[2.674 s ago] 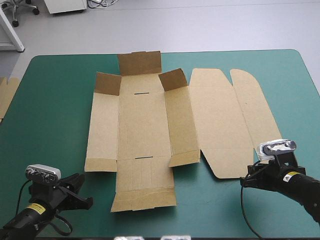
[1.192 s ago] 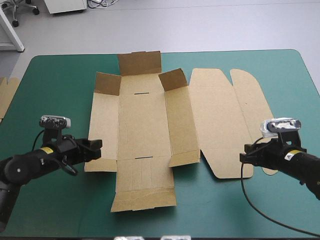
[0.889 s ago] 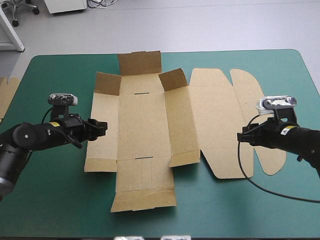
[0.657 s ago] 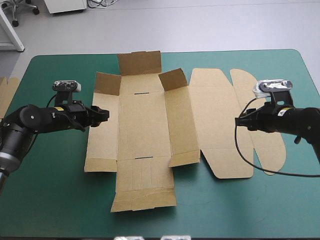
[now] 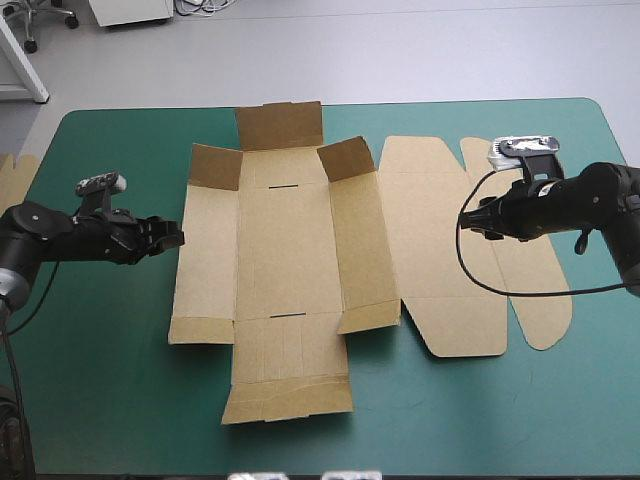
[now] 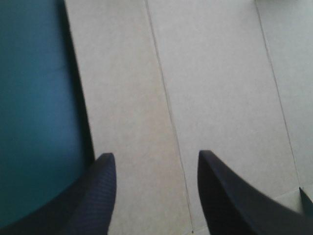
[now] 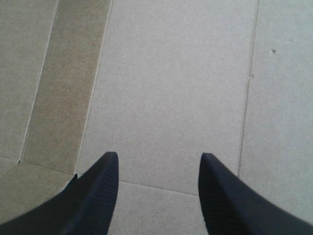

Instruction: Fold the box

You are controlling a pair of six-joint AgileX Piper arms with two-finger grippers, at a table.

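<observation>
The brown box [image 5: 290, 250] lies mostly flat on the teal-green table, its far flaps [image 5: 280, 125] raised a little and the lid panel [image 5: 440, 245] spread to the right. My left gripper [image 5: 172, 238] hovers at the box's left edge, open, its black fingers [image 6: 100, 196] straddling that edge over the side panel [image 6: 137, 112]. My right gripper [image 5: 468, 224] is open above the lid panel [image 7: 176, 88], fingers [image 7: 217, 196] apart with nothing between them. The rounded lid tab [image 5: 540, 300] lies under the right arm.
An edge of more brown board [image 5: 12, 190] shows at the table's left edge. Bare teal-green cover [image 5: 110, 380] lies along the front and left of the box.
Both arms have come in from the table's front corners toward the box. The left gripper moved back along the box's left edge; the right one moved onto the lid panel. The box has not moved.
</observation>
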